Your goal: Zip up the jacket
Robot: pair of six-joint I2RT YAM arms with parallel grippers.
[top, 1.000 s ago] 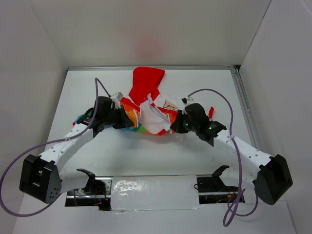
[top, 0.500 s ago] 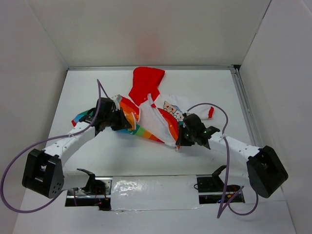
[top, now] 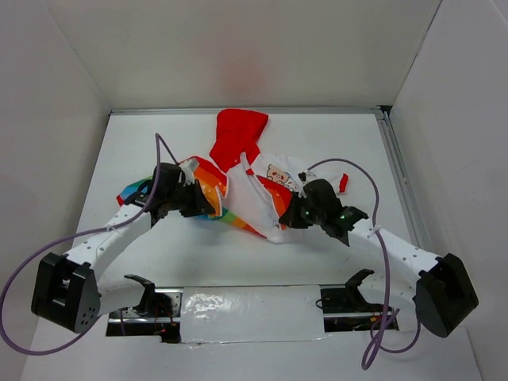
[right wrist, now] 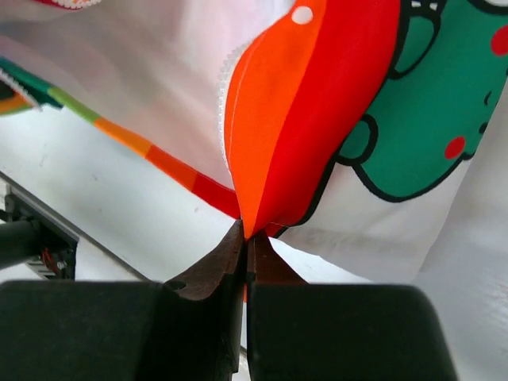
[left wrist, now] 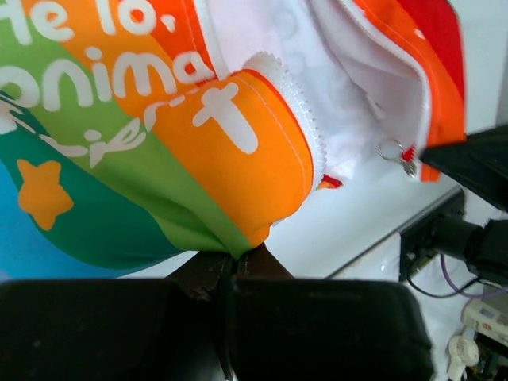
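Both arms reach out from the near edge of the bench (top: 238, 258) and bend inward toward each other, forearms kept low. The left arm (top: 103, 238) slants up to the right, with the left claw (top: 205, 206) pointing rightward. The right arm (top: 397, 250) slants up to the left, with the right claw (top: 286, 217) pointing leftward. The claws sit near one another but apart. From above the tips are hard to make out. Up close, each pair of fingers is pressed together, pinching a fold of the jacket (left wrist: 238, 151).
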